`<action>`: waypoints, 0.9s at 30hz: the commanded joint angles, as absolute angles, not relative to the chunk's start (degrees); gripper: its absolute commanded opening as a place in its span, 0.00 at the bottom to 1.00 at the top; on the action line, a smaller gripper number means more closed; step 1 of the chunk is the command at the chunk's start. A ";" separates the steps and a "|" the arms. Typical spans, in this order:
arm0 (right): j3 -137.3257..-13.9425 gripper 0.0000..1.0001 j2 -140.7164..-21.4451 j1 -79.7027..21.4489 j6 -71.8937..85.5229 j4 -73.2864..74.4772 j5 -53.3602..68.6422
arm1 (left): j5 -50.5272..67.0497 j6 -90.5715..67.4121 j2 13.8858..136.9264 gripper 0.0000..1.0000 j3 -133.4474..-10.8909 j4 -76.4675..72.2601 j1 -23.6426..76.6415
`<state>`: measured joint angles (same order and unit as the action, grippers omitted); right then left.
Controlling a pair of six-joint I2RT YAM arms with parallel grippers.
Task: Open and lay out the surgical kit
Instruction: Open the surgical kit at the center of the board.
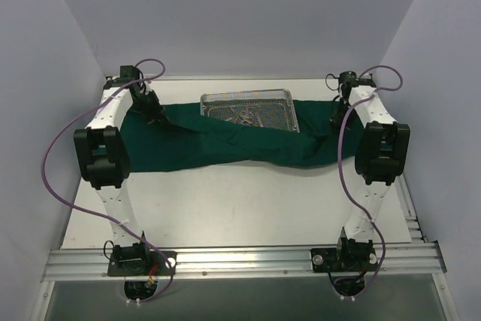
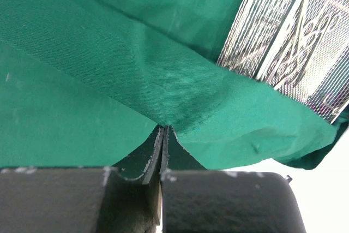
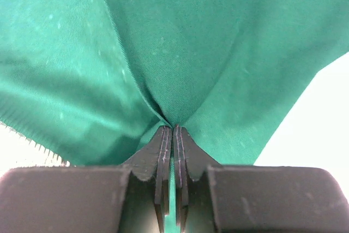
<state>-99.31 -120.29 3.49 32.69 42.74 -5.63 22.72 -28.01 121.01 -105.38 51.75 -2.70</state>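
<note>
The dark green cloth wrap (image 1: 225, 140) lies stretched across the table, partly under the silver wire-mesh tray (image 1: 249, 108). Slim steel instruments (image 1: 244, 116) lie inside the tray. My left gripper (image 1: 152, 107) is at the cloth's far left end, shut on a pinch of green cloth (image 2: 163, 80); the mesh tray (image 2: 294, 47) shows at the upper right of that view. At the cloth's far right end my right gripper (image 1: 336, 114) is shut on a fold of green cloth (image 3: 174, 69), with fabric visible between its jaws.
White walls close in the table on the left, back and right. An aluminium rail (image 1: 240, 259) with both arm bases runs along the near edge. Purple cables (image 1: 56, 148) loop beside each arm. Bare white tabletop (image 1: 240, 208) lies in front of the cloth.
</note>
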 commanded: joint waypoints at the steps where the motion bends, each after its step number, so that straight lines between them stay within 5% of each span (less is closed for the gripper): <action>1: -97.65 0.00 -110.23 5.35 32.43 47.99 -6.95 | 20.48 -26.28 113.14 0.02 -102.49 53.44 -2.81; 16: -80.24 0.00 -77.09 13.88 35.07 52.72 -4.91 | 14.50 -31.46 73.62 0.02 -71.93 52.56 -2.73; 24: -75.42 0.00 -59.53 13.54 34.64 67.67 -17.12 | 7.06 -35.50 51.26 0.04 -60.48 64.67 -1.67; 27: -70.78 0.00 -52.86 13.18 32.35 67.76 -12.67 | 6.24 -36.38 46.68 0.08 -58.63 68.63 -0.79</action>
<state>-74.83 -57.49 13.45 34.11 61.08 -11.46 9.96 -34.13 48.75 -60.07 62.22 -1.45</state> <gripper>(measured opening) 0.034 0.060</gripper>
